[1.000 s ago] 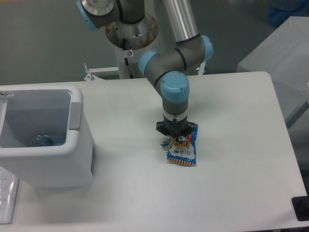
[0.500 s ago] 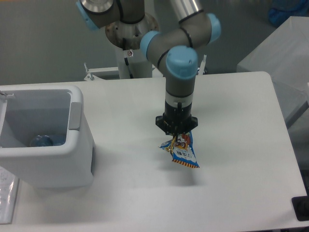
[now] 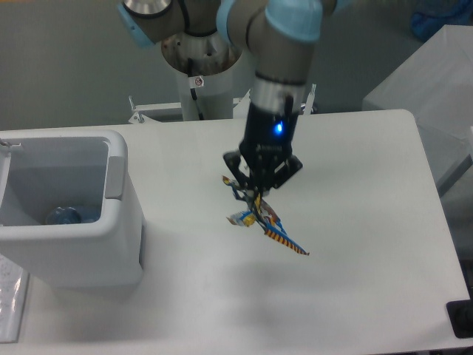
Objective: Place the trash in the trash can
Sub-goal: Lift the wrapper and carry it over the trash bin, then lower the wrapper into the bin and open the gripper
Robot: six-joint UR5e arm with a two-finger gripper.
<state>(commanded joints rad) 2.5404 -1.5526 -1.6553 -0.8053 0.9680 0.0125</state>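
One robot arm reaches down from the top of the view over a white bench (image 3: 355, 296), its grey segments joined by light blue caps, with a small blue light glowing on the wrist. At the arm's lower end, the black tool (image 3: 256, 194) is clenched on the upper edge of a blue snack wrapper (image 3: 264, 224), pinching it between the two fingers. That wrapper hangs in the air just below the tool, clear of the bench surface, tilted so it is seen almost edge-on, with its yellow and orange striped edge trailing down to the right. A faint shadow lies on the bench beneath it. Well apart, at the left edge of the bench, stands a large white trash can (image 3: 122, 222) with rounded corners and a thick rim, open at the top. Inside it, low on the floor of the bin, lies a crushed bottle (image 3: 63, 215) showing blue, partly hidden by the near wall. A grey box sits beyond the far right corner of the bench.
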